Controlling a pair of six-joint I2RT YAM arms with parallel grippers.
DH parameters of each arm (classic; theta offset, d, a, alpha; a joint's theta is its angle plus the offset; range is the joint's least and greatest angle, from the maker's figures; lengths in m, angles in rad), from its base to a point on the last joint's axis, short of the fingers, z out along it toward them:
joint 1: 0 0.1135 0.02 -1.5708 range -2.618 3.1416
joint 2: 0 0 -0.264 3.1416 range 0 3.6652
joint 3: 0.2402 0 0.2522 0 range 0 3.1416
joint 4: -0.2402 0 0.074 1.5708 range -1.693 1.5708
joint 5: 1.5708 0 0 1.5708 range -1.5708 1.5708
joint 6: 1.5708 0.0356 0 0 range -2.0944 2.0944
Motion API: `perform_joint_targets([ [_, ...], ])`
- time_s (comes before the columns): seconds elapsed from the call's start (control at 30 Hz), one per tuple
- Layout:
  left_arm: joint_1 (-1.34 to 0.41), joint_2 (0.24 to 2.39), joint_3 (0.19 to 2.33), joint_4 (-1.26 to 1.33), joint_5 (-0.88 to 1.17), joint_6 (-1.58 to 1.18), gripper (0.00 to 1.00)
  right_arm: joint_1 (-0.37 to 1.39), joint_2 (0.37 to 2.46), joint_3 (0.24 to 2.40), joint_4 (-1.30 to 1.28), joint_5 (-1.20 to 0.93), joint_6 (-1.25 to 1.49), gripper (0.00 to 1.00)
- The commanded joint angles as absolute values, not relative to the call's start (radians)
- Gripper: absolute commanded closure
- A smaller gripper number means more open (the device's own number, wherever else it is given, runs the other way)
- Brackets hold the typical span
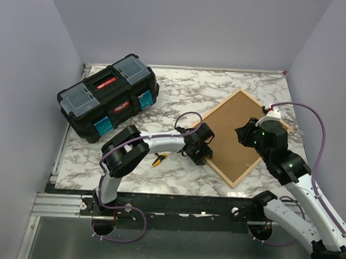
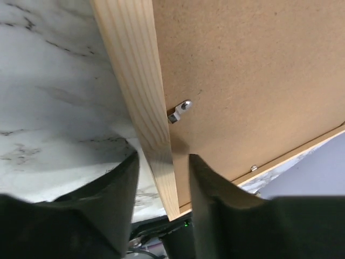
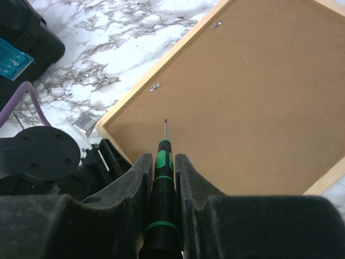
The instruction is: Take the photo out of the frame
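I count one frame [image 2: 135,81] on the table [image 1: 180,89]. It lies face down at about 3 o'clock from the middle of the table, turned like a diamond. One brown backing board [image 1: 228,117] covers its back. The photo is hidden under that board, so I cannot see it.

I have two arms. My left fingers [image 2: 121,194] are at the frame's 8 o'clock side. One finger is on each side of the wood edge. I see a thin dark gap next to one finger, so they are apart and not squeezing the wood.

My right fingers [image 3: 135,183] hang over the board and are pinched tight on one screwdriver [image 3: 163,162]. It is green and black, and its thin tip points at the board.

From the right wrist I count two little metal tabs along one edge of the board, one near [image 3: 155,86] and one far [image 3: 216,24].

There is one black toolbox [image 1: 108,98] with a red handle at 10 o'clock on the table. One small yellow and black thing [image 1: 159,159] lies near my left arm. It is too small to name.
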State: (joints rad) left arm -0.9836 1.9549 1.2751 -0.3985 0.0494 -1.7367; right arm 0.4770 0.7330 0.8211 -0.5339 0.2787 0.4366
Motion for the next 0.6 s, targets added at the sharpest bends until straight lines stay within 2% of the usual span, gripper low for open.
perform_joint_targets([
  [0.0, -0.986, 2.019, 1.326, -0.492, 0.039, -1.719, 0.64, 0.480, 0.723, 0.820, -0.530, 0.285, 0.432, 0.99],
  [0.03, -0.986, 2.025, 1.333, -0.511, 0.028, -1.702, 0.69, 0.480, 0.721, 0.818, -0.531, 0.285, 0.432, 0.99],
  [0.17, -0.985, 2.029, 1.385, -0.577, -0.075, -1.524, 0.98, 0.480, 0.722, 0.813, -0.531, 0.285, 0.429, 0.99],
  [0.33, -0.943, 2.031, 1.443, -0.626, -0.167, -1.138, 1.00, 0.480, 0.734, 0.797, -0.523, 0.230, 0.440, 0.99],
  [0.57, -0.795, 2.024, 1.445, -0.579, -0.047, -0.764, 1.00, 0.480, 0.827, 0.738, -0.441, 0.107, 0.476, 0.99],
])
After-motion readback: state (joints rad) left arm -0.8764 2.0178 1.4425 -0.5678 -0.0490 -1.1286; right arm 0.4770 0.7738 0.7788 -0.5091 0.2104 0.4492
